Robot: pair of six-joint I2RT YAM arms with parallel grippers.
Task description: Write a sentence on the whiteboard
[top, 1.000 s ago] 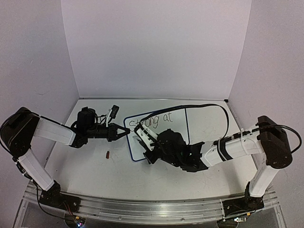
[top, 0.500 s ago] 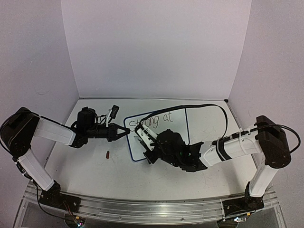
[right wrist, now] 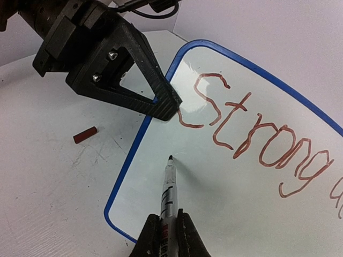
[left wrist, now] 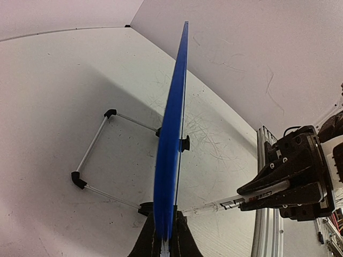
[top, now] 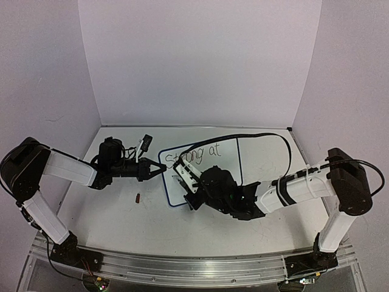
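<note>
top view, board: the board [top: 228, 165] stands tilted mid-table on its wire stand, between our two arms. Only "Strong at" of the sentence [top: 193, 156] is on it, so just the top line.
top view, left gripper [top: 159, 172]: pinched shut on the board's left rim to steady it.
top view, right gripper [top: 182, 174]: low over the board's left part. From up here we can't make out what it carries.
top view, clutter: a little red cap [top: 138, 197] lies on the table [top: 121, 213] near the board's lower left corner, touching nothing. A black cable [top: 267, 136] loops past the board's top right.
left wrist, grip: the board shows edge-on, its blue rim clamped between our closed jaws. The stand [left wrist: 92, 155] legs splay out behind it.
right wrist, tool: jaws closed tight on the marker [right wrist: 169, 187]. The tip sits on bare white just under the "S"; touching or a hair off, we can't tell.
right wrist, doing it well: we reckon line two starts here. We'd go with light, even pressure, letters small and level, and strokes running right, away from the clamp.
right wrist, in the way: the left finger overlaps the rim right beside the "S", so there's little room to the left. Push too hard and the board may rock on its stand.
</note>
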